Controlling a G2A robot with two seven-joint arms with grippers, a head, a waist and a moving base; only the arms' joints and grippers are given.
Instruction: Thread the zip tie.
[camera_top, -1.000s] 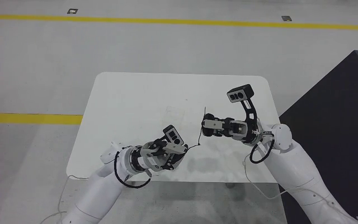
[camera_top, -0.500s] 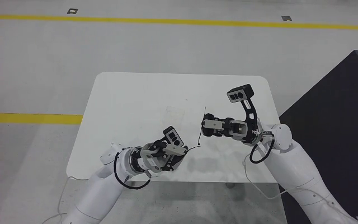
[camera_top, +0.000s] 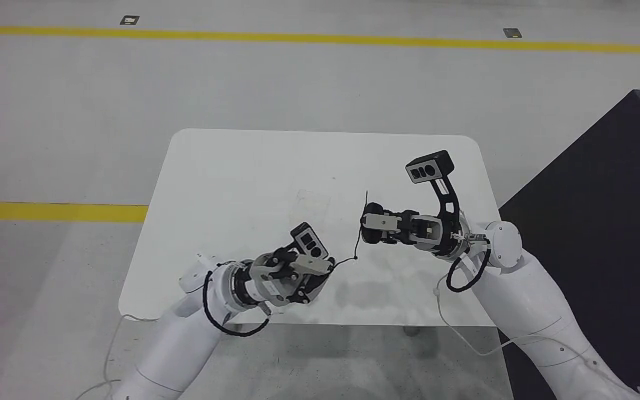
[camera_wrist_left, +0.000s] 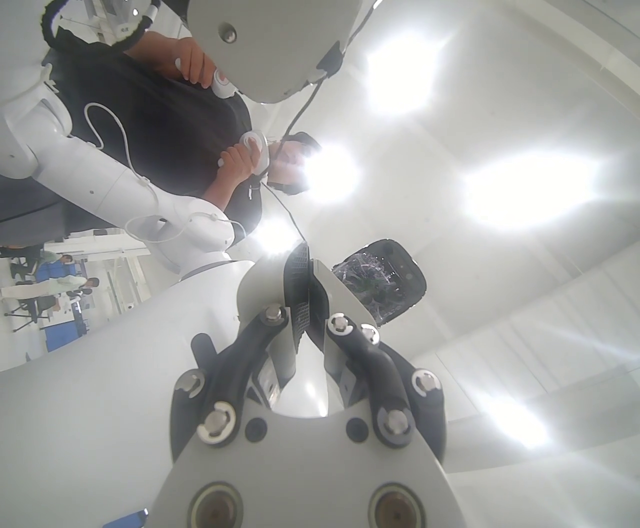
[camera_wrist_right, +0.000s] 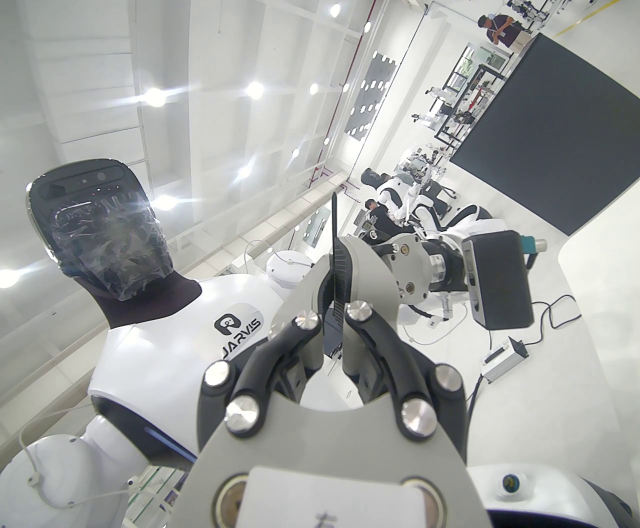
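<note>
Nothing has shifted that I can make out since a second ago — both my arms hang where they were, raised over the near half of the white table (camera_top: 250, 170), wrists turned toward each other.

My right gripper (camera_wrist_right: 336, 260) has its fingers pressed together on the black zip tie (camera_wrist_right: 332, 225). One end of the strip stands up past my fingertips, and in the top view the rest drops below the gripper and ends at its head, where a second strip from my left gripper meets it.

My left gripper (camera_wrist_left: 306, 260) sits lower and nearer the table's front edge, its ribbed pads (camera_wrist_left: 296, 280) closed against each other. The thin end of the second strip runs into them — pinched there, as far as I can see. Between my two grippers the strips hang clear above the tabletop.
</note>
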